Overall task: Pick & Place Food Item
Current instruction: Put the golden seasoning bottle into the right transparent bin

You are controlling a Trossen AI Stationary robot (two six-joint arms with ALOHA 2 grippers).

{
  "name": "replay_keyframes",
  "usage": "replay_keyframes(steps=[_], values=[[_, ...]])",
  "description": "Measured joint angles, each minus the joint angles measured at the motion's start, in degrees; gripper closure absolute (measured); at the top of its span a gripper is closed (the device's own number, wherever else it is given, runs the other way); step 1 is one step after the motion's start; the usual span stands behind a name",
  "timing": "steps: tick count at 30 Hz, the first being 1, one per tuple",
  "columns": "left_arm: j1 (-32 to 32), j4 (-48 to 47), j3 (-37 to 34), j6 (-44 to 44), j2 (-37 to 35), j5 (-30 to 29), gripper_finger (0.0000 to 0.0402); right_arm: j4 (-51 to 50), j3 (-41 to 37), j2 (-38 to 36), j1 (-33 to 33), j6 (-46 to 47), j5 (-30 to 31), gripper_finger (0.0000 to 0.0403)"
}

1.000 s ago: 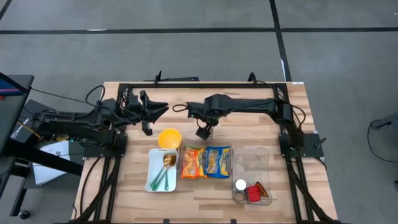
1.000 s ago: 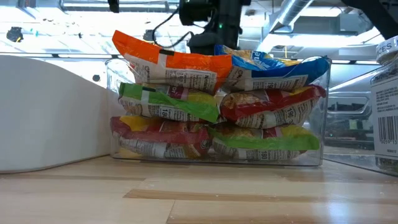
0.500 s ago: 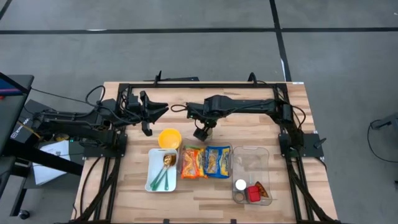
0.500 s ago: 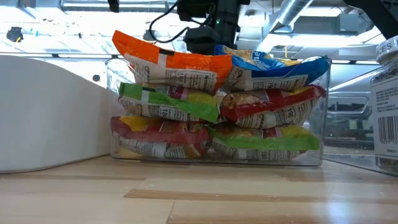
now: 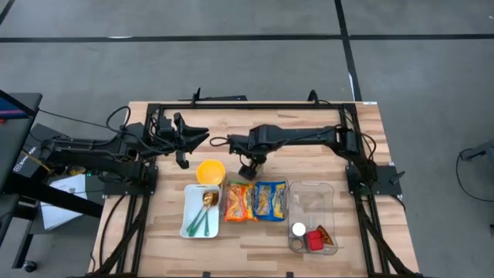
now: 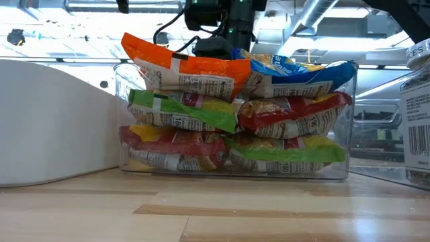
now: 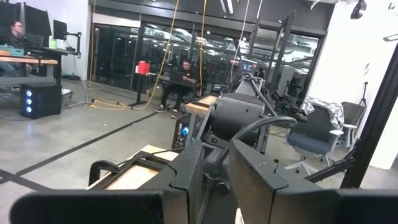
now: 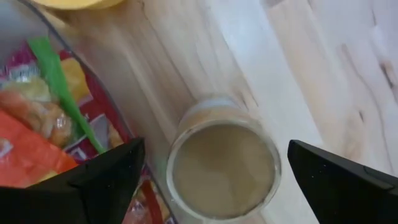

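Nothing is being held yet: the right gripper [image 5: 245, 169] is being hung with fingers spread wide over a jar [image 8: 222, 163] just beside the packet bin [image 5: 255, 200]. Lifting and placing are being left undone. The left gripper [image 5: 182, 137], nearly clenched and empty, is being kept well apart from the bin.

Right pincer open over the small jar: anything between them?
Nothing visible between the right pincer and the jar. But the jar stands close beside the clear snack bin, and one finger hangs over that bin, so it may catch the wall. The left pincer waits at the table's left.
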Motion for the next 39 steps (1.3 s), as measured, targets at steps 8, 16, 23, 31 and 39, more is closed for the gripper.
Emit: replay_keyframes(steps=[8,16,23,31,39], values=[[0.0,0.0,0.0,0.0,0.0,0.0,0.0325,0.2,-2.6,0.0,-0.8,-0.5,-0.6,0.0014],[0.0,0.0,0.0,-0.1,0.0,0.0,0.0325,2.4,-5.3,0.1,-0.3,-1.6,-1.5,0.0018],[0.0,0.0,0.0,-0.2,0.0,0.0,0.0325,2.8,-5.3,-0.1,-0.3,-1.1,-1.6,0.0031],[0.0,0.0,0.0,-0.4,0.0,0.0,0.0325,2.1,-5.3,-0.1,-0.3,-1.1,-1.5,0.0066],[0.0,0.0,0.0,-0.4,0.0,0.0,0.0325,1.9,-5.3,-0.2,-0.3,-1.9,-0.4,0.0139]])
